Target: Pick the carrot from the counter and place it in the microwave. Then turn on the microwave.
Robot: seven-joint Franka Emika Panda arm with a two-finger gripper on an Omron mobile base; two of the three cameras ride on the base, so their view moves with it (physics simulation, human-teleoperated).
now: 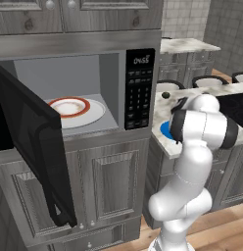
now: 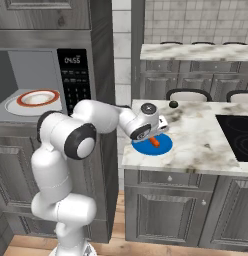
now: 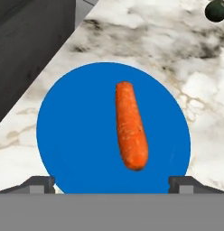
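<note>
The orange carrot [image 3: 130, 126] lies on a round blue plate [image 3: 77, 135] at the near left corner of the marble counter [image 2: 196, 137]. My gripper [image 3: 111, 185] hovers directly above them, open, its two dark fingertips [image 3: 39, 184] spread narrower than the plate, with nothing between them. From the right base the carrot [image 2: 155, 141] peeks out just below my hand [image 2: 157, 133]. To the left, the black microwave [image 1: 139, 88] has its door [image 1: 35, 142] swung wide open. A white plate with a red rim [image 1: 74, 109] sits on its white turntable.
A small dark round object [image 2: 173, 104] rests on the counter behind the blue plate. The black cooktop [image 2: 236, 130] is set into the counter's right end. Chair backs [image 2: 188, 94] stand along the far edge. The microwave's open door juts out toward me on the left.
</note>
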